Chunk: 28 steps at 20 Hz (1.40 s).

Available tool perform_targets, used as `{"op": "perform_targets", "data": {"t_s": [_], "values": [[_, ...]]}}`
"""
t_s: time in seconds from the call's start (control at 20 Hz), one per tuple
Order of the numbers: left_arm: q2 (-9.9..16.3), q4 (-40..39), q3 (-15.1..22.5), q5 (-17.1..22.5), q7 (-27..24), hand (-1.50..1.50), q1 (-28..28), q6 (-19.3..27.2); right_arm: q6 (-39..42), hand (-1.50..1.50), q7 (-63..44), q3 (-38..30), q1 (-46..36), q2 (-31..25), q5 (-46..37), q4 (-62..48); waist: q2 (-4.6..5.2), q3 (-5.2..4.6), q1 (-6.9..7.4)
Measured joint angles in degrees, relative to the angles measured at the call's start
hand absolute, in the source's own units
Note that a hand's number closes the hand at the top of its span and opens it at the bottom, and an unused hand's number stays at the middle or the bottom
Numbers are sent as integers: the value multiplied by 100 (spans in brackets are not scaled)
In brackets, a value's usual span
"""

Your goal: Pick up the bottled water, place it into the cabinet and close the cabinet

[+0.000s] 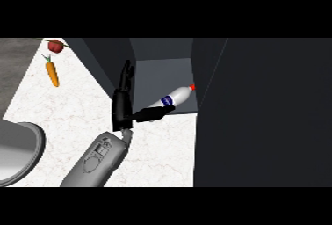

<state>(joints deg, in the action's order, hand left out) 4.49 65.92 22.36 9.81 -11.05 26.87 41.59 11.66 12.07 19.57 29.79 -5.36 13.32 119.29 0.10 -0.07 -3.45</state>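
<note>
Bottled water [174, 97]: white plastic bottle with a blue label and a red cap, lying tilted, cap pointing up and to the right toward the back of the cabinet; its lower end is at the front lip of the cabinet floor
Cabinet [165, 70]: dark grey, open, its grey inner floor and back wall showing; the bottle rests inside the opening, close to the right inner wall
Cabinet door [266, 110]: large dark panel filling the right side of the head view, swung open and standing over the counter
Hand [123, 105]: the only hand in view, black, on a grey forearm that rises from the lower edge; whether it is the left or the right one cannot be told from this view
Fingers [152, 114]: the thumb reaches to the right across the bottom end of the bottle, others point straight up beside the cabinet's left wall
Counter [71, 105]: white marbled top
Carrot [52, 74]: orange, lying far left on the counter, well apart from the cabinet
Red vegetable [56, 45]: at the top left, just above the carrot
Sink [19, 151]: grey rounded basin at the left edge
</note>
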Motion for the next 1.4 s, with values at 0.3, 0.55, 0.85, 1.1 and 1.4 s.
{"op": "perform_targets", "data": {"t_s": [0.3, 0.55, 0.85, 1.1, 1.4], "values": [[-145, -138, -242, 572, -907, -150, -56, -910, -110, -150, 22, 69, 101, 55, -76, 89, -26, 1, 130], [-189, -211, -352, 889, -1294, -150, -77, -1622, -115, -150, 16, 30, 186, -13, -52, 149, -39, 1, 224], [-126, -9, -416, 1115, -1283, -150, -185, -2247, -222, -150, -79, 4, 244, -48, -55, 315, -10, -9, 275], [37, 825, -342, 1112, -903, -150, -555, -2356, -285, -150, -145, 24, 245, -52, -23, 401, 1, -5, 322], [163, 2127, -221, 1015, -484, -150, -1191, -2208, -352, -150, -136, 166, 299, -42, -107, 378, -13, 4, 349]]}}
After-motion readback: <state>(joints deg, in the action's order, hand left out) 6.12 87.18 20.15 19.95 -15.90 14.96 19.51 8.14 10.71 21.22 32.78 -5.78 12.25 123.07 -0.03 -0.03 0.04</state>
